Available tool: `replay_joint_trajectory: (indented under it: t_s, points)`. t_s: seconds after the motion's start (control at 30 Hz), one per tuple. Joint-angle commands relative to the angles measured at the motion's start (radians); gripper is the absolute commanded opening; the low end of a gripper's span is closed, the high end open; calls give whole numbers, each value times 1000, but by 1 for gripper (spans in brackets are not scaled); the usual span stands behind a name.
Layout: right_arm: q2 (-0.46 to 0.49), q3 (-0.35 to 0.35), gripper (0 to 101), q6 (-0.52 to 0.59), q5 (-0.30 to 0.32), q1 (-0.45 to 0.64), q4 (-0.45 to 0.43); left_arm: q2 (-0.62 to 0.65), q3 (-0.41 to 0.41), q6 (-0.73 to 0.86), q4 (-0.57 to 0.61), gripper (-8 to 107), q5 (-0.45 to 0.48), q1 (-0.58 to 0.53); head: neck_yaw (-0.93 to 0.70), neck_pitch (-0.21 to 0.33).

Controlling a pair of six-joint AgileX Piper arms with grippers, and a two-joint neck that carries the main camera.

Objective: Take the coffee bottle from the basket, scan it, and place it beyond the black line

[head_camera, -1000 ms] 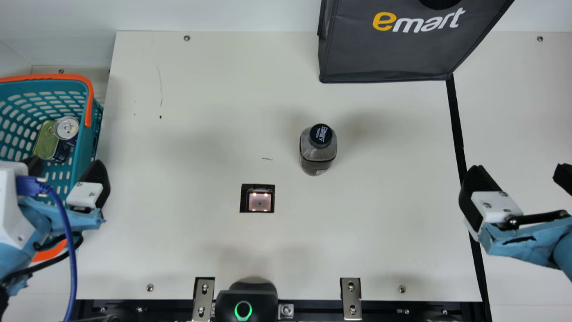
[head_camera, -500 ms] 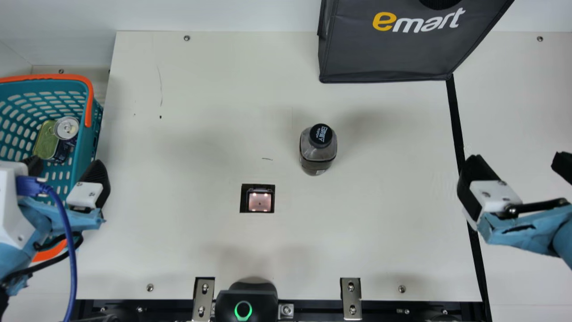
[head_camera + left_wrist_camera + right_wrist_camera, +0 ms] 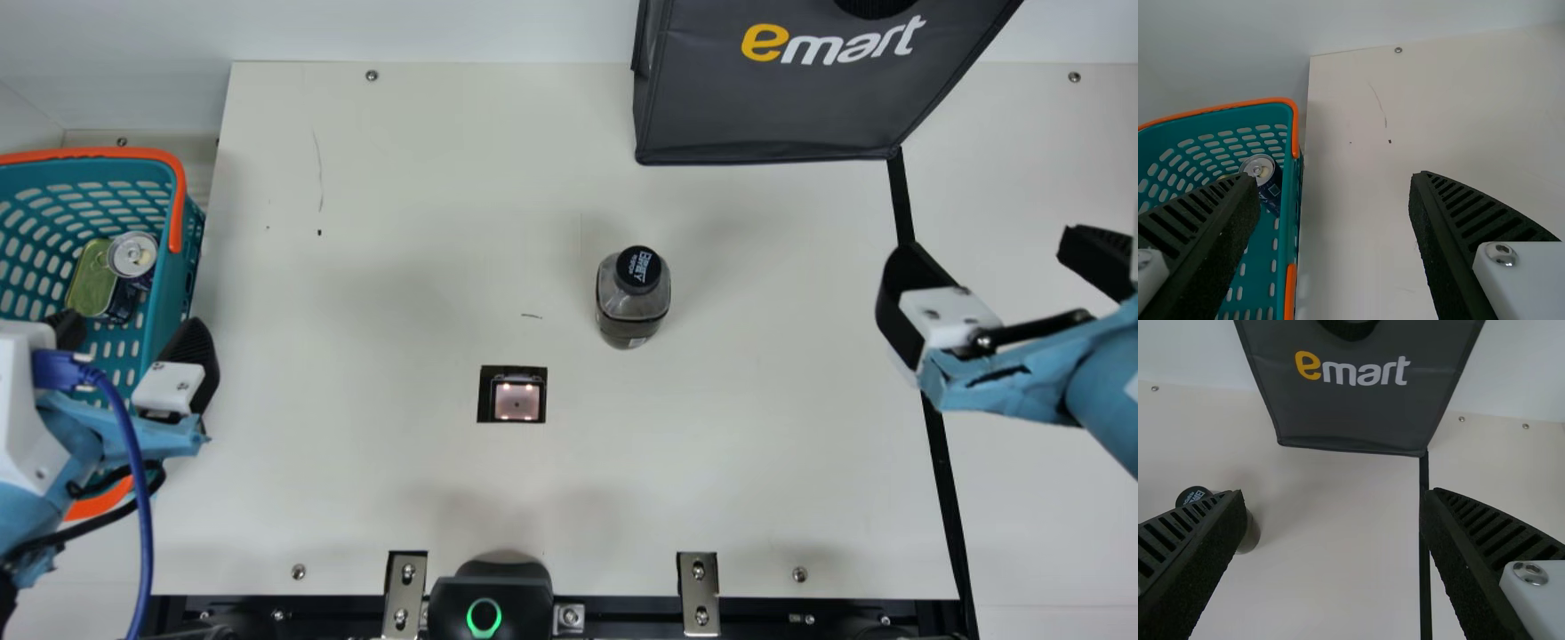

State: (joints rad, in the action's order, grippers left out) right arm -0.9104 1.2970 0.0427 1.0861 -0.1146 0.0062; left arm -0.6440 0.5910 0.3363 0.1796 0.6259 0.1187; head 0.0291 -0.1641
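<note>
Coffee bottle (image 3: 633,307) upright, well apart from open right pincer (image 3: 987,246).

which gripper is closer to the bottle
Right. The right gripper is by the black line, right of the bottle; the left gripper is farther off, at the basket.

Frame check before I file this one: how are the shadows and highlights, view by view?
Main view: soft, diffuse shadows on the table either side of the bottle, bright spots in the scanner window; left wrist view: faint shade beside the basket; right wrist view: soft shadow beside the bottle.
</note>
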Motion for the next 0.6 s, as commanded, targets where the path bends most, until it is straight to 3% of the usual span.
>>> replay_joint_trajectory:
  t_s: [0.0, 0.57]
  points:
    - [-16, 5, 91, -3, -5, -14, 1, 0, 0, 0, 0, 90, 0, 0, -2, 26]
    - [-141, 41, 91, -6, -55, -141, 16, 0, 0, 0, 0, 90, 0, 0, -2, 26]
